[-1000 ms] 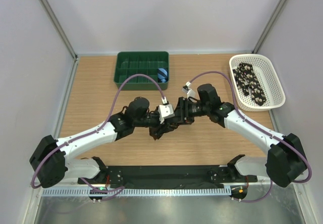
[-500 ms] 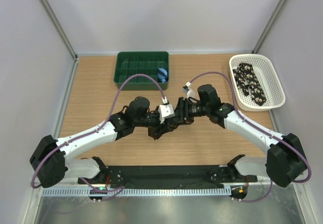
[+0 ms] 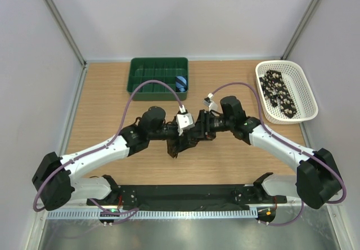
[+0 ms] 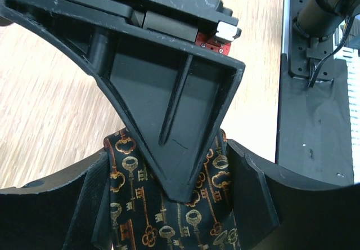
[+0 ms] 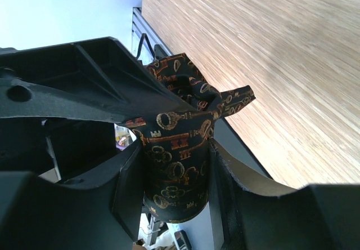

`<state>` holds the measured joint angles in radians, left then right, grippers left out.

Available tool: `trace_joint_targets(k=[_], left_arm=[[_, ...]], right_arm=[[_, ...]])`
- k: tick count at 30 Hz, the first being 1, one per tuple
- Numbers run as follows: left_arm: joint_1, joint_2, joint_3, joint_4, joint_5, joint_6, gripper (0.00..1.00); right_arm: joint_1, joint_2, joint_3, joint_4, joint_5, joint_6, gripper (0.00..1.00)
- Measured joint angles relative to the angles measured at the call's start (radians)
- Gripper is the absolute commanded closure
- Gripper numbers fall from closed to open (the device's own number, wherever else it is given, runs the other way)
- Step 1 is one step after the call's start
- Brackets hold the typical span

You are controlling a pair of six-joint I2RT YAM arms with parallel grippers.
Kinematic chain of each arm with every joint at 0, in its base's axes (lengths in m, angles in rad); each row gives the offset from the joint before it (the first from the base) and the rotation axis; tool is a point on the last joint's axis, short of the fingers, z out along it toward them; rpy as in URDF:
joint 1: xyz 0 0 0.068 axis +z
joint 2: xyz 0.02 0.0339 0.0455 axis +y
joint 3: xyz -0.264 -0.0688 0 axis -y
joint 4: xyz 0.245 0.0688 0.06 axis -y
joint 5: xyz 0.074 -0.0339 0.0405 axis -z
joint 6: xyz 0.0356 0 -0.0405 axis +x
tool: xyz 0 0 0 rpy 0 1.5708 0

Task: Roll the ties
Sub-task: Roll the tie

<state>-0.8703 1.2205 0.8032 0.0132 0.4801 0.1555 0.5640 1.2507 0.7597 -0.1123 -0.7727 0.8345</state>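
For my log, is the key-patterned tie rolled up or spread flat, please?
Loosely rolled: the key-patterned tie sits bundled in the right end effector, one end poking out.

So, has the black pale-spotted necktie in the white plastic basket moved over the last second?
No. The black pale-spotted necktie lies exactly as before inside the white plastic basket, which has not shifted either.

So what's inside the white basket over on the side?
A dark tie with pale spots lies loosely in the white basket, not rolled. It covers part of the basket's floor, so whatever might be under it is hidden.
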Motion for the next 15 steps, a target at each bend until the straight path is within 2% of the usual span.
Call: trace_joint_targets(k=[5,8,9,11,13,15], left_arm=[[0.000,-0.036,0.000,0.014,-0.048,-0.048,0.25],[0.000,-0.082,0.000,0.024,-0.128,-0.103,0.08],[0.000,-0.101,0.000,0.024,-0.167,-0.129,0.06],[0.000,-0.144,0.000,0.022,-0.241,-0.189,0.06],[0.000,-0.197,0.000,0.018,-0.343,-0.269,0.10],[0.000,-0.243,0.009,-0.010,-0.460,-0.387,0.10]], right_arm=[[-0.014,0.000,-0.002,0.010,0.000,0.005,0.98],[-0.027,0.000,-0.003,0.015,0.000,0.007,0.98],[-0.031,0.000,-0.004,0.015,0.000,0.007,0.98],[-0.039,0.005,-0.003,0.015,0.000,0.005,0.98],[-0.045,0.014,-0.002,0.012,0.003,-0.001,0.98],[-0.048,0.022,0.002,0.005,0.006,-0.010,0.98]])
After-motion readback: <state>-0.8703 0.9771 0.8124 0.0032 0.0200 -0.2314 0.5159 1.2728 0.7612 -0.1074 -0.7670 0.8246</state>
